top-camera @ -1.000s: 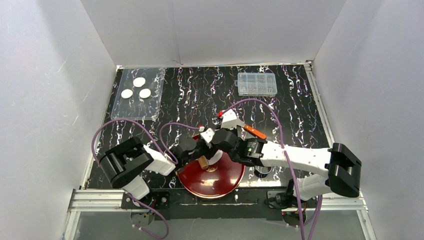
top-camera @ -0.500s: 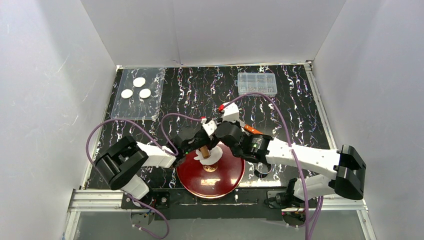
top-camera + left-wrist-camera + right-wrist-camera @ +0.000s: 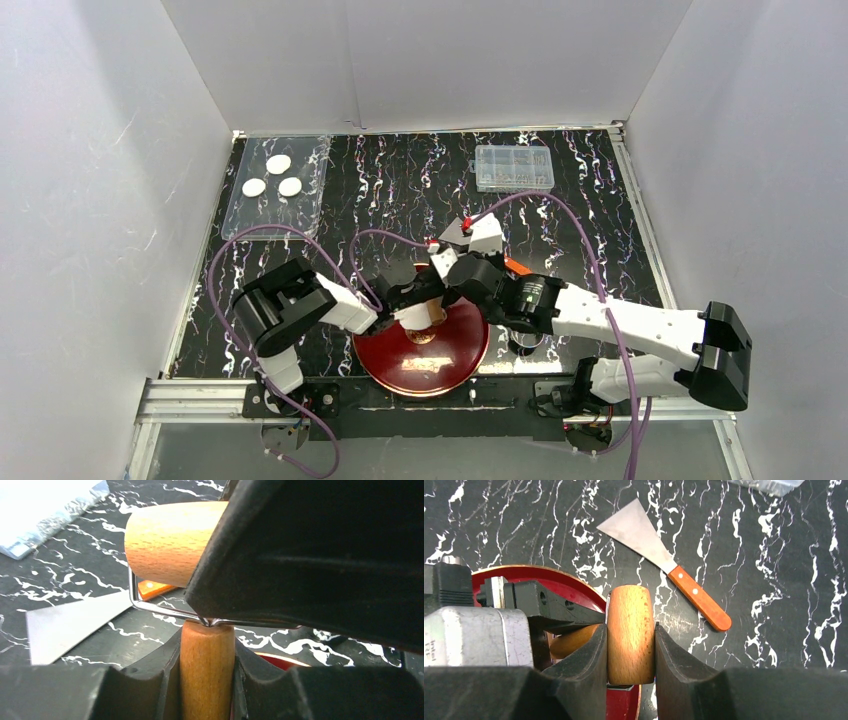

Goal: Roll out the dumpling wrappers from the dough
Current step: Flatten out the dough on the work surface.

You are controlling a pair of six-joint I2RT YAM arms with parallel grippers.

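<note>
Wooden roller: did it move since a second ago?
Yes. The left gripper and right gripper carried the wooden roller slightly rightward over the red plate. Nothing was grabbed or dropped; the three dumpling wrappers stayed put.

roller drum (image 3: 630, 632): showing pale, smooth wood with fine grain and a soft sheen
roller handle (image 3: 206, 670): showing the same wood, slightly darker
wire frame (image 3: 150, 605): gleaming as thin bright metal
scraper blade (image 3: 636, 527): looking like flat grey metal, dull
scraper handle (image 3: 699, 597): looking orange and smooth, with two pale rivets
plate (image 3: 460, 360): shining deep red, glossy
desk (image 3: 400, 180): showing black with white marbling, faintly shiny
left hand (image 3: 206, 690) and right hand (image 3: 630, 650): looking like matt black plastic
tray (image 3: 265, 220): looking like clear plastic
</note>
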